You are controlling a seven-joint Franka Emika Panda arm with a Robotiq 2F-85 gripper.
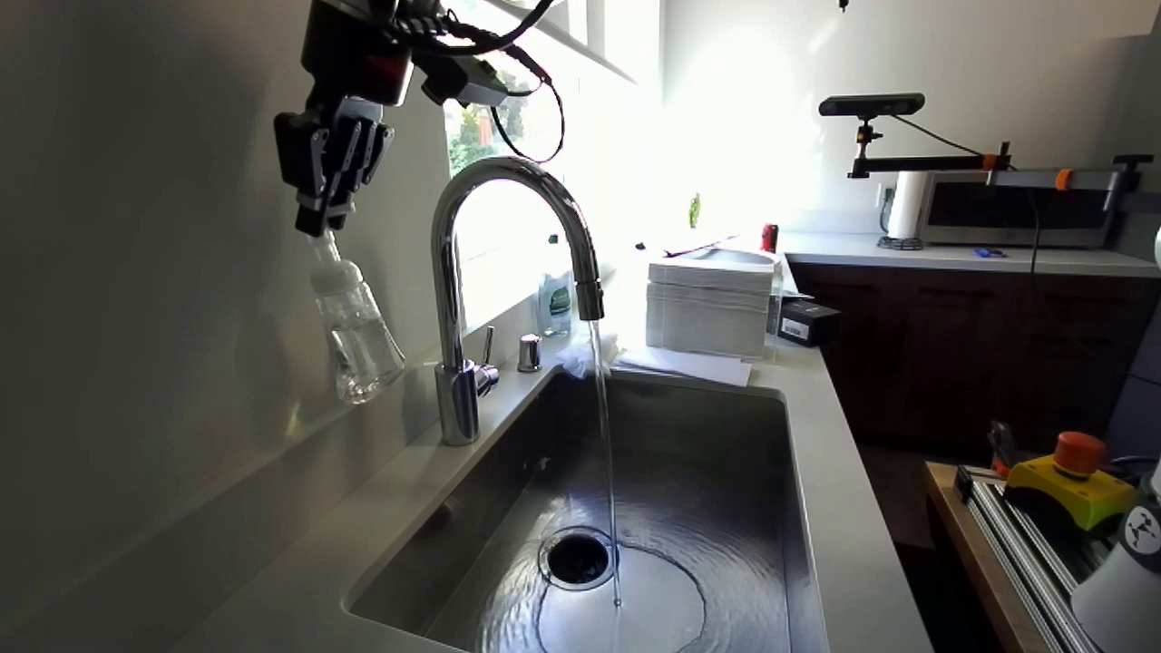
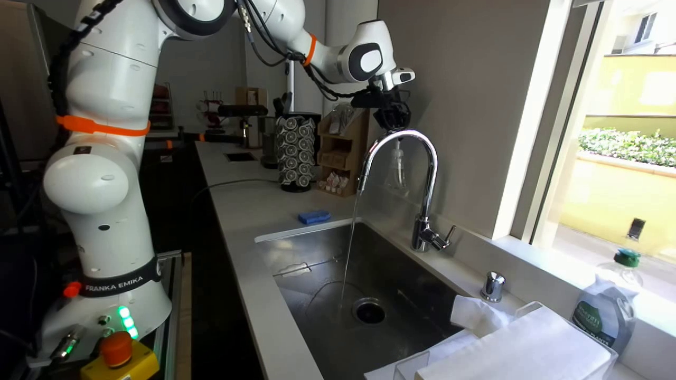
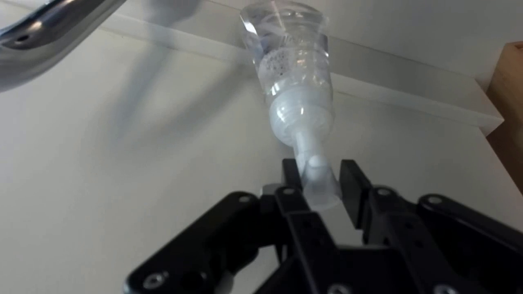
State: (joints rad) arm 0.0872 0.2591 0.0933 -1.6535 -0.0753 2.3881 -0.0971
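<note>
The soap pump bottle [image 1: 356,337] is hanging tilted above the counter [image 1: 354,535], near the faucet [image 1: 447,304]. Our gripper [image 3: 320,183] is pinching it up top; lifting is looking done, but we are not yet letting go.

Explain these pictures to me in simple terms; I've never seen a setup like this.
The machine is a white robot arm that ends in a black gripper, which works like a two-fingered hand. Two pictures are taken from outside the machine, seeing the kitchen from different places; the close-up is taken from its wrist, looking along the hand.

The gripper holds a clear pump bottle by its top, so the bottle hangs in the air near the chrome faucet. Water is running from that faucet into a metal sink.

On the counter lie a blue block, perhaps a sponge, a rack of round pods and a white stack that looks like paper towels.
</note>
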